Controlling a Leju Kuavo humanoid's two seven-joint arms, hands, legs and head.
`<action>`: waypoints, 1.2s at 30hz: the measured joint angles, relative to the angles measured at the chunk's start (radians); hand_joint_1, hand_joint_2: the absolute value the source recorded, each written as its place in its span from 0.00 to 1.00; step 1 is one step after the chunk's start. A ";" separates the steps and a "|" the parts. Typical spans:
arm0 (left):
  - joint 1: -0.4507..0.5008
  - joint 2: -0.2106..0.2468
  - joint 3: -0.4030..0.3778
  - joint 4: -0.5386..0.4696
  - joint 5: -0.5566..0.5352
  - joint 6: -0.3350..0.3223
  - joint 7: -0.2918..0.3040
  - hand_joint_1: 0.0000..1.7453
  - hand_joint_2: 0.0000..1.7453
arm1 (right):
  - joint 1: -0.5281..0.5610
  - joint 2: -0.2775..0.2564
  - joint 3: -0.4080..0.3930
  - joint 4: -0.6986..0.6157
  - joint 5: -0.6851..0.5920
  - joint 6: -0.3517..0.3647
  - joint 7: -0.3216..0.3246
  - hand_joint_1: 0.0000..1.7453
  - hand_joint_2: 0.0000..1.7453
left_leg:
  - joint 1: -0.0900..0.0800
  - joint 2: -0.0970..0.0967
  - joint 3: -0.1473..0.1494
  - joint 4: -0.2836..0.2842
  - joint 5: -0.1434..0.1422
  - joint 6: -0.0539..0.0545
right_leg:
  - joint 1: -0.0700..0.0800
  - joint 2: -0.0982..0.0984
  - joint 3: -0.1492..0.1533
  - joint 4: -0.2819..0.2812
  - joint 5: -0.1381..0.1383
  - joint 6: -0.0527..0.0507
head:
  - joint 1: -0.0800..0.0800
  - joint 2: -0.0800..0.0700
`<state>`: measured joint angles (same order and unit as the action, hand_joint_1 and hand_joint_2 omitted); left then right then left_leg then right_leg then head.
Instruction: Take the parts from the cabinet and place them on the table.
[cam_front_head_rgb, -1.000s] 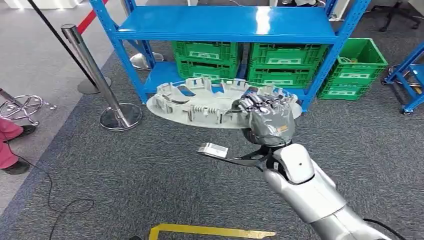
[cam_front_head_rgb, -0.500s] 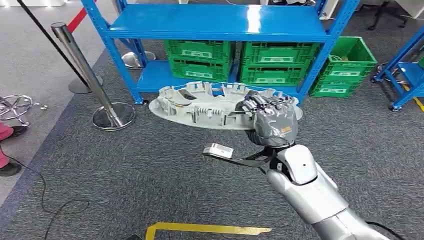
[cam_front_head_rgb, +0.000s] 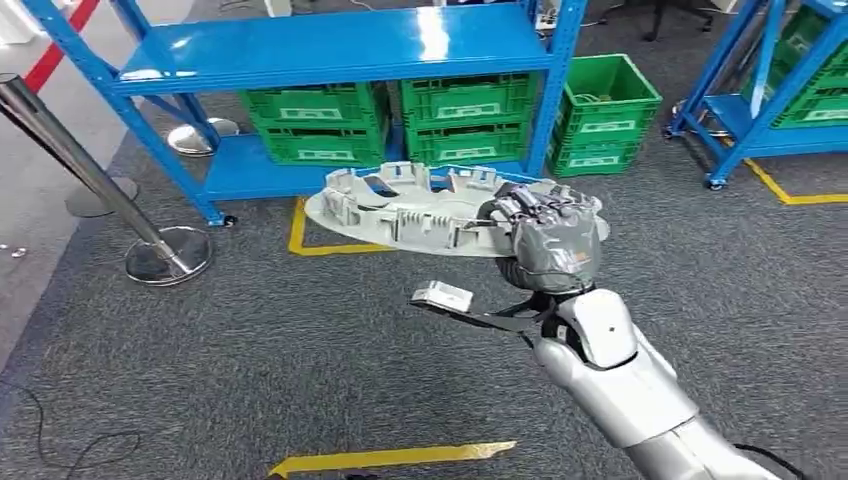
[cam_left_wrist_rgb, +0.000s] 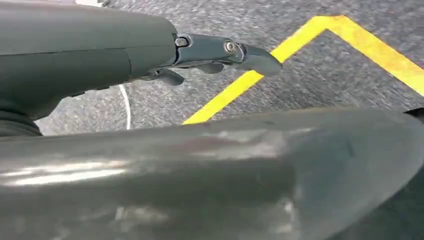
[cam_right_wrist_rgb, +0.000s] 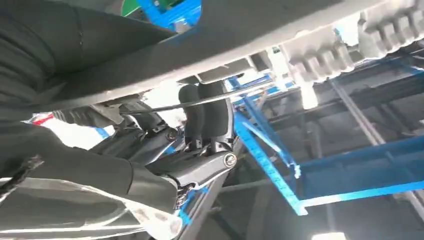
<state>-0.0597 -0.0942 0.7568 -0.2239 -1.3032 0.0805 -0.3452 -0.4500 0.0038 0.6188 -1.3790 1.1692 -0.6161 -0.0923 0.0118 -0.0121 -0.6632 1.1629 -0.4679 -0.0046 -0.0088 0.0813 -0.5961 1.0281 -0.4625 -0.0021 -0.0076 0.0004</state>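
A blue shelf rack (cam_front_head_rgb: 330, 50) stands at the far side with green crates (cam_front_head_rgb: 400, 115) on its lower level. Before it, above the grey carpet (cam_front_head_rgb: 250, 350), the right hand (cam_front_head_rgb: 545, 240) grips the right end of a wide pale-grey plastic part (cam_front_head_rgb: 420, 205), its fingers (cam_right_wrist_rgb: 210, 115) wrapped over the rim, holding it level. A steel post (cam_front_head_rgb: 90, 180) stands far left. The left hand (cam_left_wrist_rgb: 220, 50) hangs near yellow floor tape (cam_left_wrist_rgb: 240, 85), fingers extended and holding nothing.
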 joint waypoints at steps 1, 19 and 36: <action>-0.001 0.000 0.000 0.000 0.000 0.000 0.000 0.00 0.00 | -0.001 0.000 0.000 -0.002 0.001 0.004 0.000 1.00 1.00 | -0.004 -0.033 0.043 -0.086 0.037 0.015 | 0.001 0.012 0.000 0.000 0.001 0.001 | 0.001 0.000; -0.002 0.003 -0.003 0.001 0.005 0.000 0.000 0.00 0.00 | -0.004 -0.003 -0.014 -0.008 0.022 0.014 0.004 1.00 1.00 | -0.015 0.113 0.074 -0.163 0.035 -0.001 | -0.002 -0.135 0.005 -0.011 -0.003 0.028 | 0.010 0.000; -0.001 0.007 -0.017 0.002 0.011 0.000 0.000 0.00 0.00 | 0.000 -0.004 -0.030 -0.014 0.026 0.013 0.008 1.00 1.00 | -0.005 -0.060 0.108 -0.155 -0.007 0.010 | -0.017 0.063 -0.050 -0.016 0.056 0.030 | -0.001 0.000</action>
<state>-0.0609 -0.0874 0.7401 -0.2224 -1.2924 0.0801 -0.3452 -0.4496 -0.0004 0.5890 -1.3928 1.1955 -0.6035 -0.0847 0.0064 -0.0724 -0.5555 1.0077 -0.4744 0.0056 -0.0259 0.1448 -0.6458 1.0117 -0.4060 0.0282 -0.0084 0.0008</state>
